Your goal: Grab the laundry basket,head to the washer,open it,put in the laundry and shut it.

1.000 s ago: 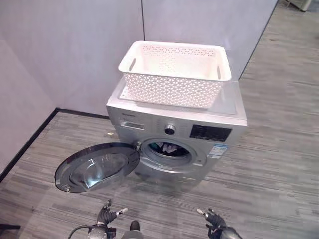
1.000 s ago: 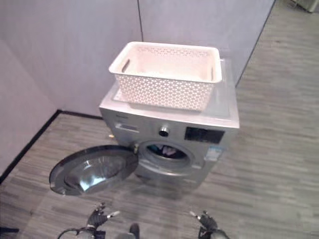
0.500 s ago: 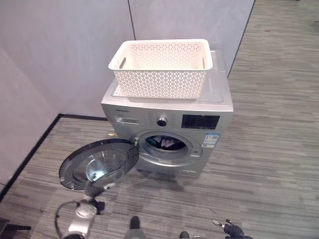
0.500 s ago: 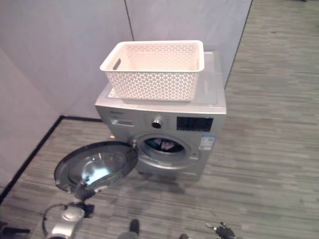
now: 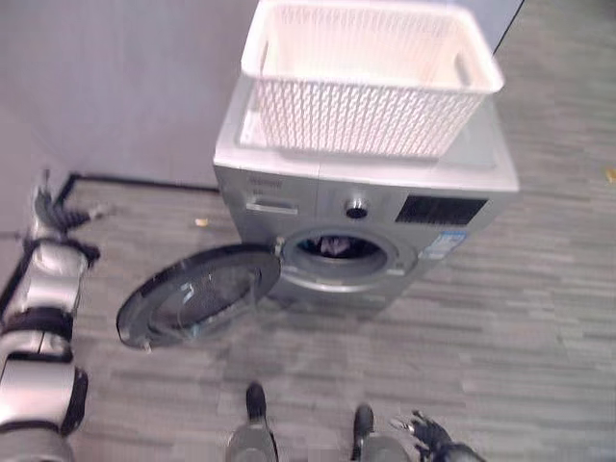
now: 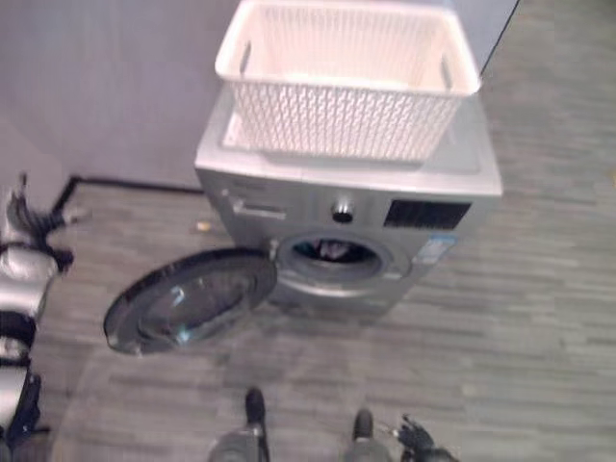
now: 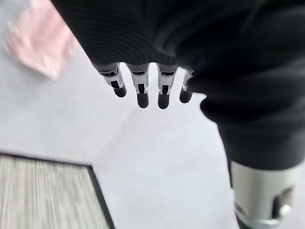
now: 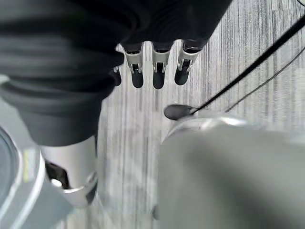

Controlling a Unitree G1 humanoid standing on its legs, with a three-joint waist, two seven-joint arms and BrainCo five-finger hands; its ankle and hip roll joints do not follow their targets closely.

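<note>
- Laundry basket (image 5: pixel 371 77), white and latticed, sits on top of the silver washer (image 5: pixel 366 207), with neither hand touching it.
- At far left, the left hand (image 5: pixel 53 210) is raised beside the grey wall (image 5: pixel 125 87), well apart from the washer; its fingers (image 7: pixel 142 90) point nearly level and hold nothing.
- The round door (image 5: pixel 197 294) lies swung open toward the left, over the striped floor (image 5: pixel 520 327).
- Clothes (image 5: pixel 337 246) show inside the drum opening.
- At lower right, the right hand (image 5: pixel 428 435) hovers low over the floor, fingers (image 8: pixel 158 71) relaxed and empty.
</note>
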